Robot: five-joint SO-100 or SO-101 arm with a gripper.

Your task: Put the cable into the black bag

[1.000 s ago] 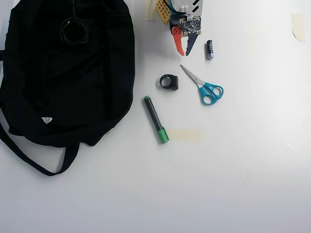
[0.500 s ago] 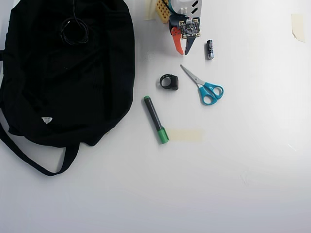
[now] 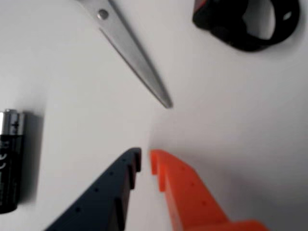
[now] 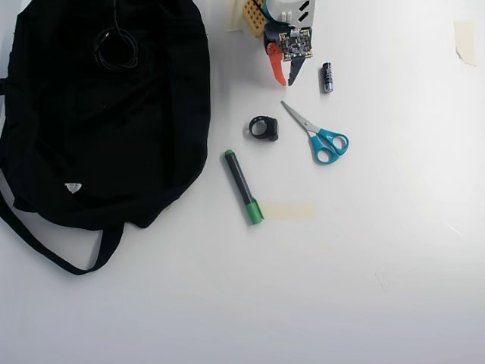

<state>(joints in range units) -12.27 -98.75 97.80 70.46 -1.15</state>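
The black bag point(image 4: 106, 129) lies flat at the left of the white table in the overhead view. A thin black cable point(image 4: 115, 47) lies coiled on the bag's upper part. My gripper point(image 4: 286, 81) is at the top middle, well to the right of the bag and apart from the cable. In the wrist view its dark blue and orange fingers stand almost together with only a thin gap, and the gripper point(image 3: 145, 156) holds nothing. Bag and cable do not show in the wrist view.
Blue-handled scissors point(image 4: 318, 133) point at the gripper; their blade point(image 3: 137, 57) shows in the wrist view. A battery point(image 4: 327, 77) point(image 3: 10, 159), a black ring-shaped part point(image 4: 264, 127) point(image 3: 245, 24), a green marker point(image 4: 243, 186) and a tape strip point(image 4: 289, 210) lie nearby.
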